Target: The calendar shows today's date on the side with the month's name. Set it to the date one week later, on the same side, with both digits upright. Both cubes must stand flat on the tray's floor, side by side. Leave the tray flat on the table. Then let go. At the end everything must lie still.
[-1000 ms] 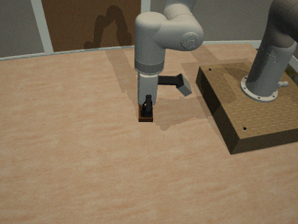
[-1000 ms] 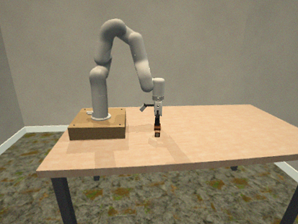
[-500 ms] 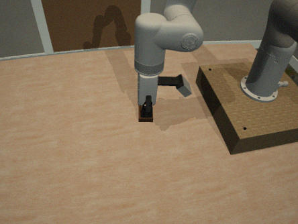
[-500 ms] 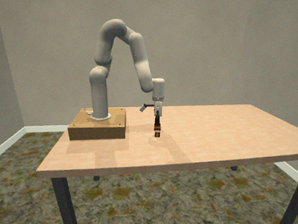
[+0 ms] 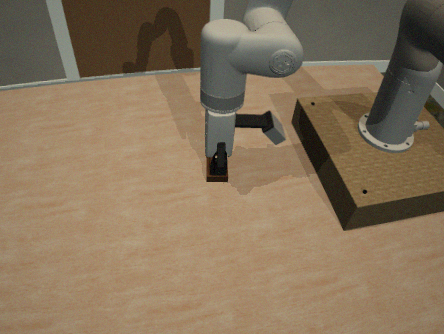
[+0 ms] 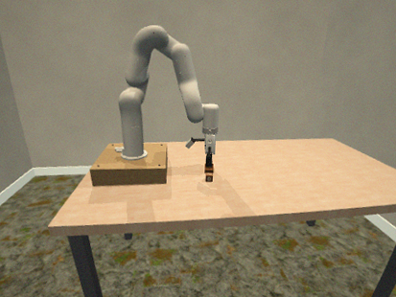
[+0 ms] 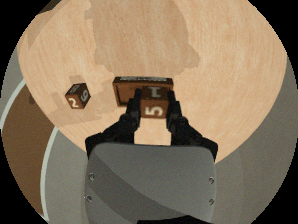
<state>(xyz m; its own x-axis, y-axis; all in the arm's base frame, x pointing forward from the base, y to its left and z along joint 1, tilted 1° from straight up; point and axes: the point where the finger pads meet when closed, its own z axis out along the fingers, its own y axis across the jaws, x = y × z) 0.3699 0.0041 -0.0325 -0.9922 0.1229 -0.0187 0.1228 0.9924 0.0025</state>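
A smooth, pale wood grain is seen on the tabletop (image 5: 125, 240) (image 6: 271, 174) (image 7: 235, 65); matt, dark brown wood is suggested by the tray (image 5: 217, 179) (image 7: 118, 92).

Gray walls (image 5: 325, 35) (image 6: 230, 48) surround a wooden table (image 5: 125, 250) (image 6: 291, 171) (image 7: 225, 60).

Tray (image 5: 217, 179) (image 6: 209, 168) (image 7: 117, 95): on the counter (image 5: 125, 250) (image 6: 295, 176) (image 7: 225, 40), the landmark for the rest
Loose cube (image 6: 209, 178) (image 7: 77, 97): on the counter, apart from the tray, left of it in the wrist view, before it in the exterior view
Second cube (image 7: 154, 108): between the pincer's (image 5: 220, 159) (image 6: 209, 159) (image 7: 153, 102) fingers, at the tray's right-hand part in the wrist view; whether it touches the tray's floor cannot be told
Arm's block (image 5: 327, 155) (image 6: 127, 176): on the counter, right of the tray in the top view, left of it in the exterior view
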